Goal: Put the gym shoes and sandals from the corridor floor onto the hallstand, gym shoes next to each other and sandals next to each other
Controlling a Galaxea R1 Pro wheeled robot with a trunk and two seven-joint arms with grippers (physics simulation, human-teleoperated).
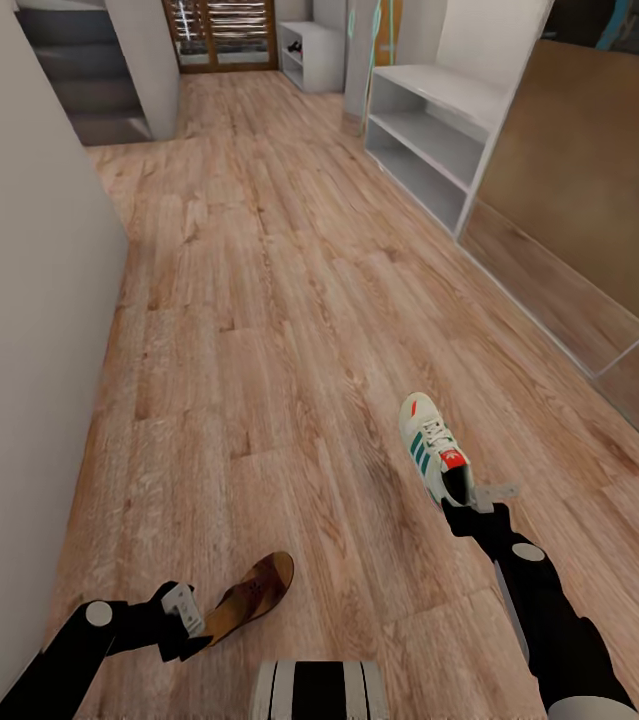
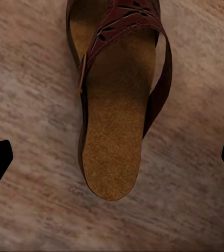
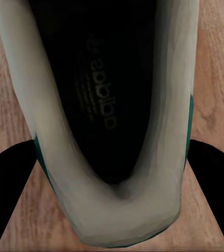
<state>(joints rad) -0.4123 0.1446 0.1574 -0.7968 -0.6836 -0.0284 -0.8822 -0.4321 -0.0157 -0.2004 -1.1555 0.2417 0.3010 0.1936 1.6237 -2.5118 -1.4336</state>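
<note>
Home corridor, rendered in simulator. Wood-grain plank floor [image 1: 259,300] runs long and narrow toward 12 o'clock. Plain pale wall [image 1: 19,350] close at 9 o'clock. Low grey 2-tier shoe rack [image 1: 429,140] against wall at 1 o'clock; smaller grey shelf unit [image 1: 309,55] farther at 12 o'clock, beside slatted wooden door [image 1: 219,30]. Brown panel with glassy sliding front [image 1: 589,200] at 2 o'clock. Footwear about: sneaker [image 1: 431,445], brown sandal [image 1: 254,592].

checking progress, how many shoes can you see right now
2. One sneaker at the right gripper, over the floor. One sandal at the left gripper, near the bottom of the head view. The other two may be out of frame.
</note>
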